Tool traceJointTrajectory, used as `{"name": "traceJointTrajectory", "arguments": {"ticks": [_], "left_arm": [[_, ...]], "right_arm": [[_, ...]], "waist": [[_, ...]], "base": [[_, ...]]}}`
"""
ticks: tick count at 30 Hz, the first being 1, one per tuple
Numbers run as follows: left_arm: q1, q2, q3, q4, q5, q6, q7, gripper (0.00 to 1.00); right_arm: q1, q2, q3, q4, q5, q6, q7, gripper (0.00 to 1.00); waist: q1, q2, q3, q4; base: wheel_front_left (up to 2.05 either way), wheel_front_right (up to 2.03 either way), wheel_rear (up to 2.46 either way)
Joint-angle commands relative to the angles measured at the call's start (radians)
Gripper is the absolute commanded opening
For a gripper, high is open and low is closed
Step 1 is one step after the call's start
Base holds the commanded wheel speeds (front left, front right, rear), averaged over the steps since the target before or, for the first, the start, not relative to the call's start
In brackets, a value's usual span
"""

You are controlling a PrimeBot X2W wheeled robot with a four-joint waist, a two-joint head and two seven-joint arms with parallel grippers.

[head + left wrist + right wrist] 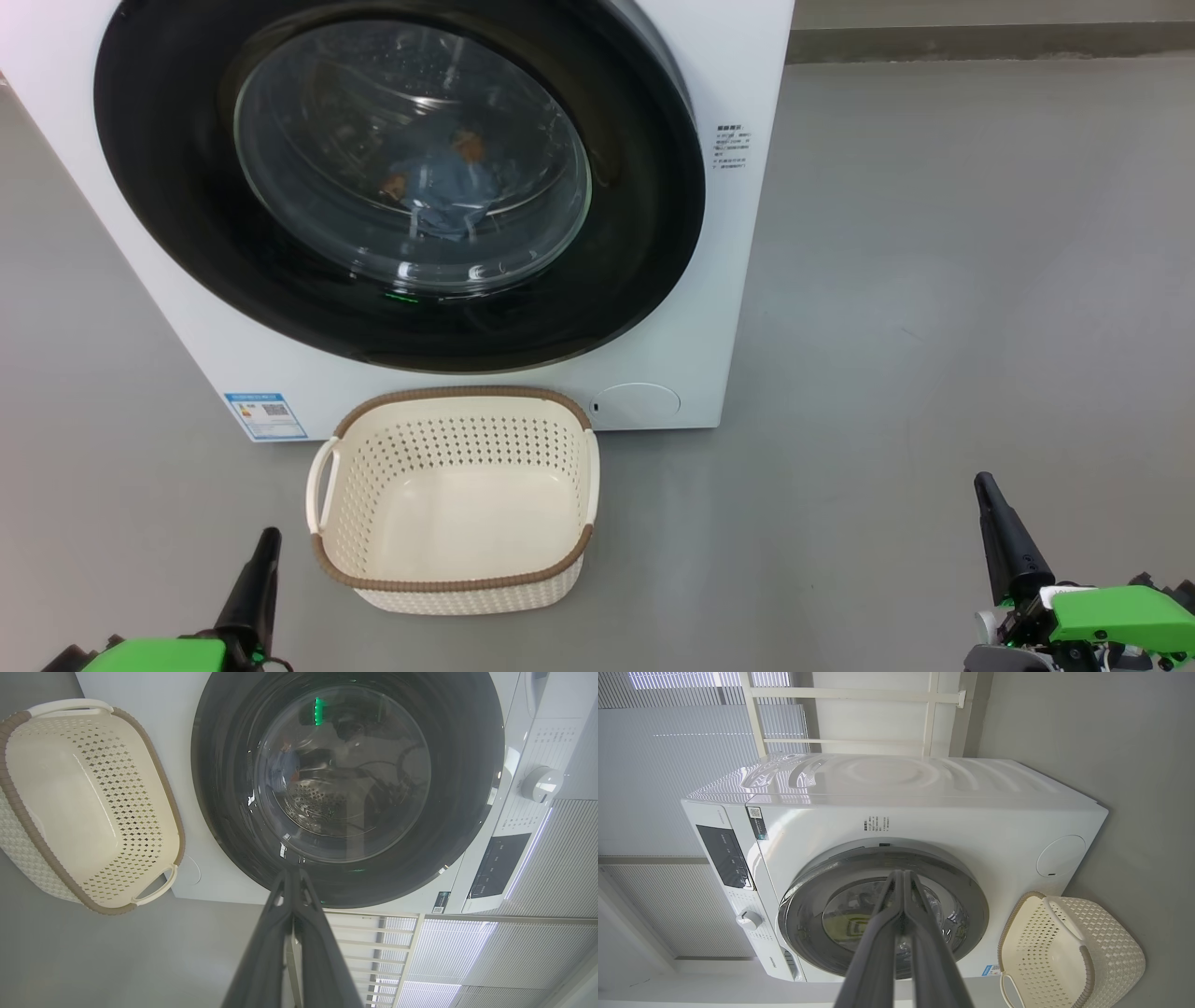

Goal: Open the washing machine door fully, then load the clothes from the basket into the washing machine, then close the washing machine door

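Observation:
The white washing machine [719, 308] stands ahead with its round black door [168, 233] closed flat against the front. Through the glass window, the light blue clothes [443, 187] lie inside the drum. The cream basket [457, 504] with its brown rim sits on the floor in front of the machine, with nothing in it. My left gripper [268, 539] is low at the left of the basket, fingers together. My right gripper [983, 485] is far to the right, also shut. The left wrist view shows the door [224, 826] and basket [70, 807]; the right wrist view shows the machine [948, 826] and basket [1041, 952].
Grey floor [934, 327] spreads wide to the right of the machine. A control panel [726, 856] and knob [748, 919] sit at the machine's top. White blinds [668, 765] and a white frame [859, 714] stand behind it.

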Motion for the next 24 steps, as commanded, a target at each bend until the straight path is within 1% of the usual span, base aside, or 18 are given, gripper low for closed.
{"name": "traceJointTrajectory", "arguments": {"ticks": [1,24], "left_arm": [[-0.045,0.013,0.035,-0.029,-0.007,-0.003,0.007,0.00],[-0.045,0.013,0.035,-0.029,-0.007,-0.003,0.007,0.00]], "right_arm": [[-0.031,-0.003,0.021,-0.031,0.003,0.002,0.004,0.00],[-0.031,-0.003,0.021,-0.031,0.003,0.002,0.004,0.00]], "waist": [[0.0000,0.0000,0.000,0.000],[0.0000,0.0000,0.000,0.000]], "base": [[0.00,0.00,0.00],[0.00,0.00,0.00]]}}
